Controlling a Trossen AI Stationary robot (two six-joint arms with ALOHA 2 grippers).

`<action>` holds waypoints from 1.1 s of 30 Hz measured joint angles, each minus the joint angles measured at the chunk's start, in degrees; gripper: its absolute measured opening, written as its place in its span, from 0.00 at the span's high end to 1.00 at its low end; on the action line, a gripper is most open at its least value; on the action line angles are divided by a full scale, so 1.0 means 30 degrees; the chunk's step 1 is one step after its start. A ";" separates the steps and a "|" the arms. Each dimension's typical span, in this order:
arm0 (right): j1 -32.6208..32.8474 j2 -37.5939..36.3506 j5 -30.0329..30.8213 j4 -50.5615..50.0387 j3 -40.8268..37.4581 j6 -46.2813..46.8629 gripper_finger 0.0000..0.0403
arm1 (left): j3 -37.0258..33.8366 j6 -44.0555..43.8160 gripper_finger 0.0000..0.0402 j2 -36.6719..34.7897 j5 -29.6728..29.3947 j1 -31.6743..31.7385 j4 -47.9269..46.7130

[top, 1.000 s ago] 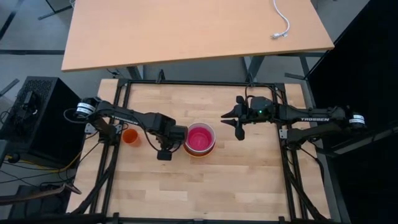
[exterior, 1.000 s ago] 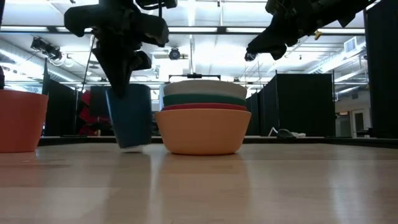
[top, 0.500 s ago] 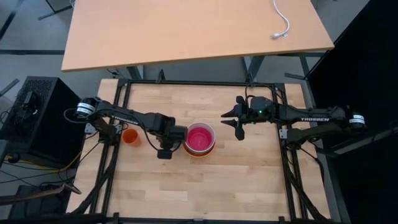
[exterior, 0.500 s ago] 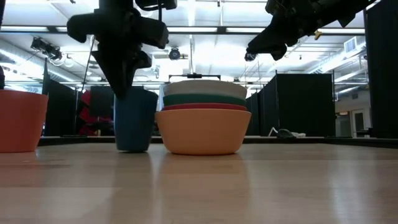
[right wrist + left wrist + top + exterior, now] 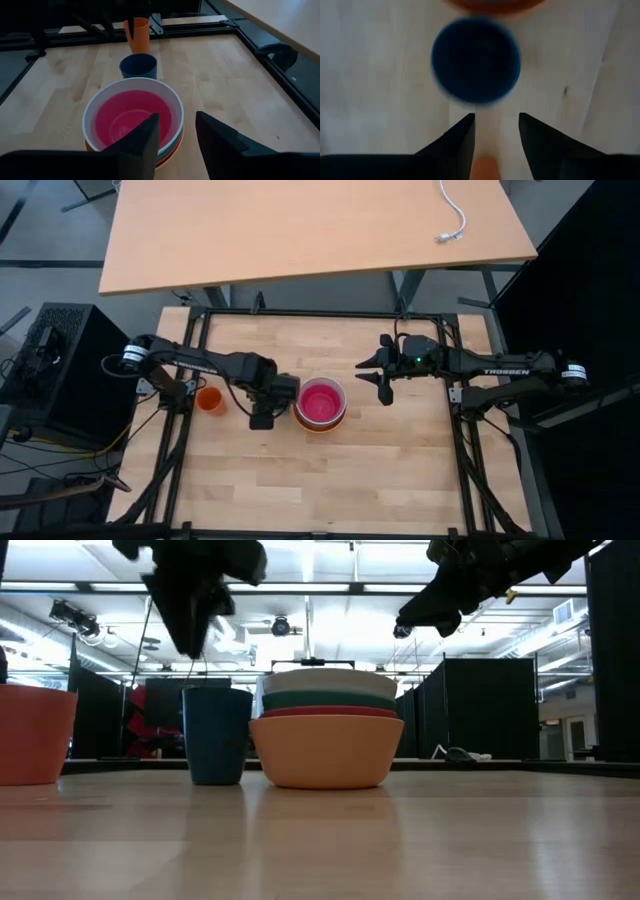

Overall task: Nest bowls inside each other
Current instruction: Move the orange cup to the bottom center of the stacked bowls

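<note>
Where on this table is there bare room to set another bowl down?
The near half of the table, in front of the bowls, is bare, as is the far strip behind them. It is crowded left of the bowls: blue cup, orange cup, left hand.

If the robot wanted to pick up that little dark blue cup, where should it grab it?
Probably from straight above, one finger inside and one outside the rim. The dark blue cup stands upright, mouth open upward, close beside the stacked bowls, so its far side away from them looks freest.
</note>
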 joint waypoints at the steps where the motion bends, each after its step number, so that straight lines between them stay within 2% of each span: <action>1: 0.0000 0.0000 0.0000 -0.0002 0.0000 -0.0019 0.71 | 0.0085 -0.0387 0.67 -0.0164 -0.0062 -0.0110 -0.0416; 9: 0.0004 0.0000 0.0000 -0.0015 0.0000 -0.0242 0.68 | 0.0584 -0.3546 0.64 -0.1622 -0.0542 -0.1079 -0.3439; 15: 0.0004 -0.0003 0.0000 -0.0015 0.0000 -0.0456 0.71 | -0.2725 -0.8118 0.64 -0.5433 -0.0802 -0.3004 -0.1406; 21: 0.0001 -0.0002 -0.0007 -0.0015 0.0000 -0.0705 0.71 | -0.5324 -1.1683 0.64 -0.7352 -0.0596 -0.4207 -0.1342; 33: 0.0004 -0.0007 -0.0012 -0.0010 0.0000 -0.0376 0.65 | -0.7246 -1.2454 0.57 -0.7488 -0.0467 -0.4698 -0.0354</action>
